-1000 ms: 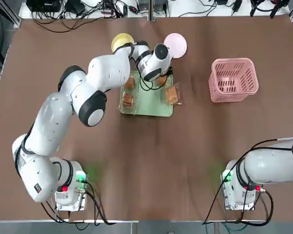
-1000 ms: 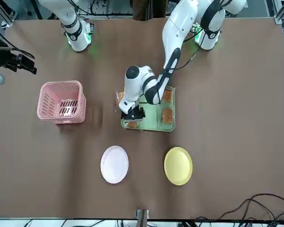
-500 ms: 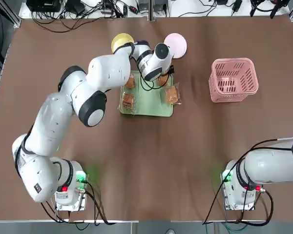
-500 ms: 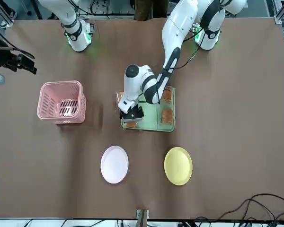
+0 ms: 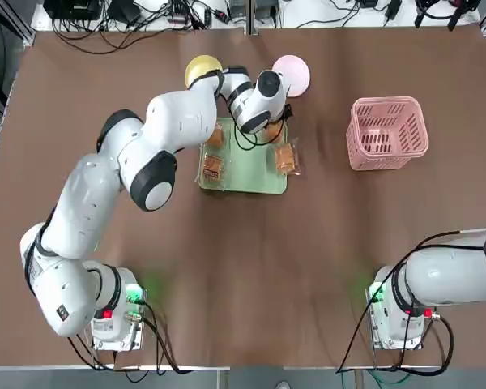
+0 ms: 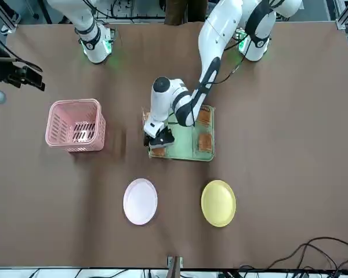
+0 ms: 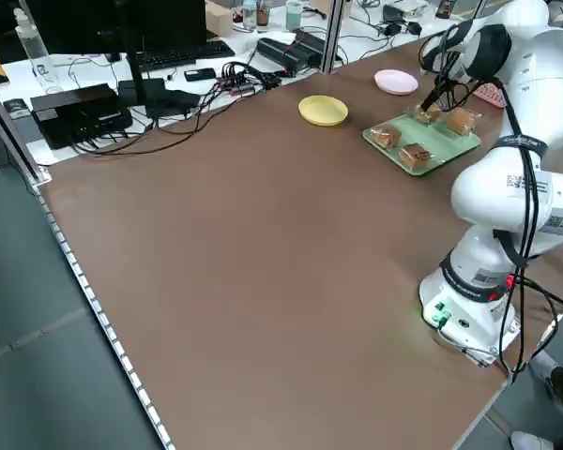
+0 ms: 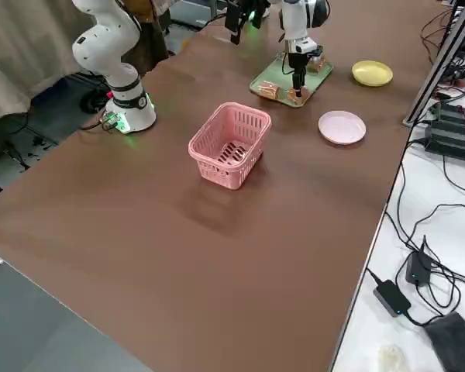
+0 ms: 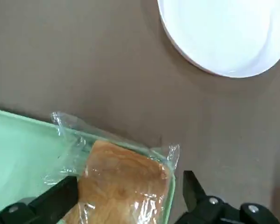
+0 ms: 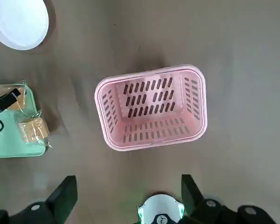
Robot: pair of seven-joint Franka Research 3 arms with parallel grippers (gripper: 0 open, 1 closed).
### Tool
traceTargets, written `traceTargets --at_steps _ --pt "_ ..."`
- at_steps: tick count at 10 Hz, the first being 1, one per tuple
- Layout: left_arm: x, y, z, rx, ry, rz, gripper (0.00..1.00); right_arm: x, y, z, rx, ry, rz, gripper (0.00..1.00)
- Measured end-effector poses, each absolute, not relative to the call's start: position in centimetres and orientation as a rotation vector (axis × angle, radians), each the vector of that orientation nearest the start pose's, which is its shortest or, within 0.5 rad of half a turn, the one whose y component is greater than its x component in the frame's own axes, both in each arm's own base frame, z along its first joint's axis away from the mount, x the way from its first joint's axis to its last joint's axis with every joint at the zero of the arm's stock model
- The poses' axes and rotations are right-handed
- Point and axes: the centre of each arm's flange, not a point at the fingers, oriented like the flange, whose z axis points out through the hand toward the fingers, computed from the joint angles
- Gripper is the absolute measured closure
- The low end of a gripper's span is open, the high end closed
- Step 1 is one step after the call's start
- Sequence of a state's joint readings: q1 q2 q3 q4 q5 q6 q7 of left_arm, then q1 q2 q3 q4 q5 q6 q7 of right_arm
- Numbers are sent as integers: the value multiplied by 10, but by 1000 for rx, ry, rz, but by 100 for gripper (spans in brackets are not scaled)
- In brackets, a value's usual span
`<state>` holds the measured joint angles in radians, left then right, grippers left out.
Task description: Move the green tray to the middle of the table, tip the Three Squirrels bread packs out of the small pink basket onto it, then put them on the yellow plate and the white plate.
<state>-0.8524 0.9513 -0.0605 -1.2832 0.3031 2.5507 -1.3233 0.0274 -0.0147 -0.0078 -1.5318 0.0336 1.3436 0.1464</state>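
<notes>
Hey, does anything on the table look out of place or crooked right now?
One bread pack hangs over the green tray's edge nearest the pink basket, partly on the table. Another, below the open left tool, pokes its wrapper over the rim. The basket stands upright and empty; both plates are bare.

The left arm reaches far out from its base, bent at the elbow, its wrist turned down over the far right corner of the tray (image 5: 245, 166). The left gripper (image 6: 153, 138) points down at that corner with its fingers (image 9: 53, 203) spread wide, one on each side of a bread pack (image 9: 123, 186), not touching it. The right arm stays folded near its base, well short of the tray, its right gripper (image 10: 126, 198) held high with fingers apart and nothing between them.
</notes>
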Motion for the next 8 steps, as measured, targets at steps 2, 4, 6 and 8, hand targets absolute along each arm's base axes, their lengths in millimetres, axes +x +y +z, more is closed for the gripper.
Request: traceTargets --at_steps 2,4,6,8 --pt "490 -608 224 -3320 -383 -514 0 525 14 633 -3105 190 274 1" --pt "500 -603 241 -3325 -408 -541 0 525 14 633 -3105 190 274 1" --pt "508 -594 249 -3294 -431 -530 0 525 15 633 -3105 189 274 1" --pt "521 -576 267 -3221 -421 -499 0 525 16 633 -3105 182 268 1"
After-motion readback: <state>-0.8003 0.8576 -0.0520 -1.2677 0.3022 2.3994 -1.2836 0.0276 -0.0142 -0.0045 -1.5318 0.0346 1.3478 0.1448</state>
